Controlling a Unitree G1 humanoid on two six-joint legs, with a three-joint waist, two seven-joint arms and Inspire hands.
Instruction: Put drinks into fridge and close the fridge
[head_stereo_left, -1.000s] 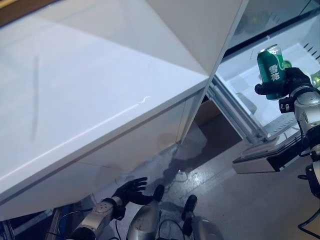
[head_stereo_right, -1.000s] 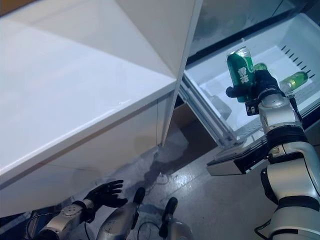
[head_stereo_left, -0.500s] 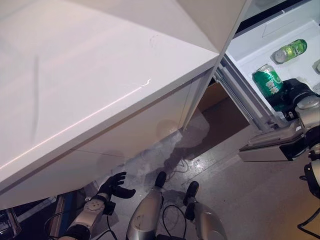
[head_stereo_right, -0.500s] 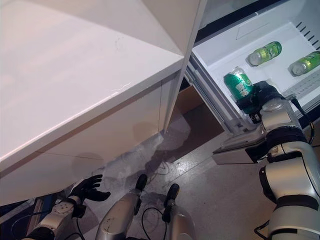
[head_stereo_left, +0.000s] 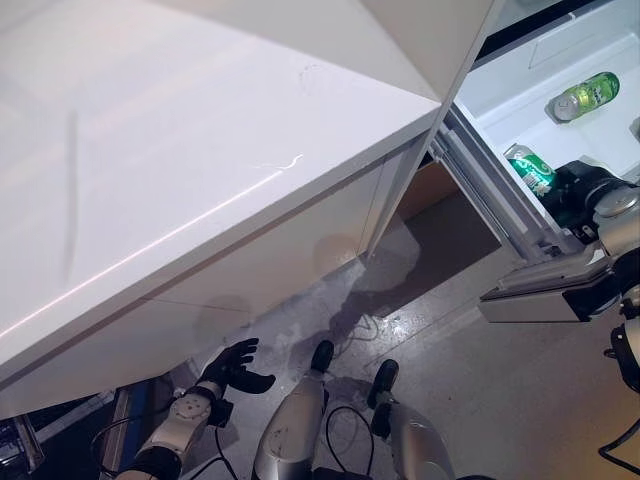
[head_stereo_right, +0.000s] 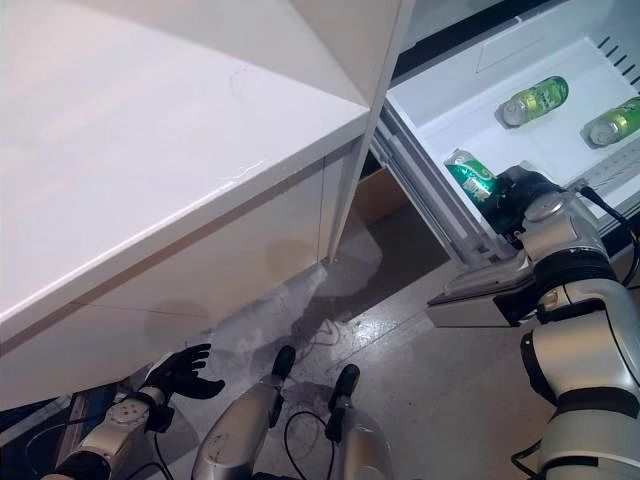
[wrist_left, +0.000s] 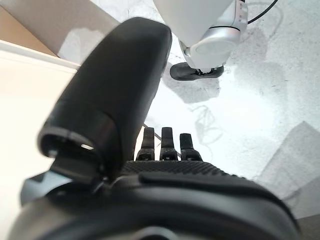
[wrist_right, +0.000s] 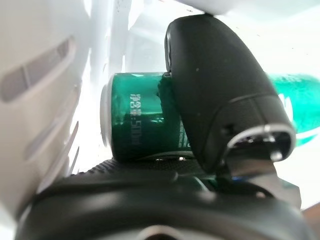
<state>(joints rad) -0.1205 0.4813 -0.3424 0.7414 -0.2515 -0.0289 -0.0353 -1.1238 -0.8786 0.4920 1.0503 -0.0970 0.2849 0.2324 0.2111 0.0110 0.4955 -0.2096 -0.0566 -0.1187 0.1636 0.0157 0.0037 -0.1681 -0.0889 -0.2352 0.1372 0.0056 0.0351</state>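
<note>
**A:** Start nearest. What is the left hand doing?

**B:** The left hand (head_stereo_left: 232, 366) hangs low at the near left, above the grey floor (head_stereo_left: 500, 400), in front of the white bench (head_stereo_left: 180, 170). Its fingers (wrist_left: 162, 145) are straight and spread, holding nothing.

**A:** And the right hand?

**B:** The right hand (head_stereo_right: 517, 195) is out at the right, reaching over the near edge of the fridge drawer (head_stereo_right: 440, 110). Its thumb and fingers are curled round a green drink can (head_stereo_right: 468, 174); the right wrist view shows the thumb (wrist_right: 220, 95) pressed across the can's side.

**A:** How does the can sit?

**B:** Tilted almost flat, its top end toward the left, low in the near left corner of the white drawer. Whether it touches the drawer floor I cannot tell.

**A:** Anything farther in?

**B:** Two green bottles lie on their sides deeper in the drawer: one bottle (head_stereo_right: 534, 100) toward the far middle, a second bottle (head_stereo_right: 613, 122) at the right edge, well apart from the can. The drawer stands pulled out, so the fridge is open.
</note>
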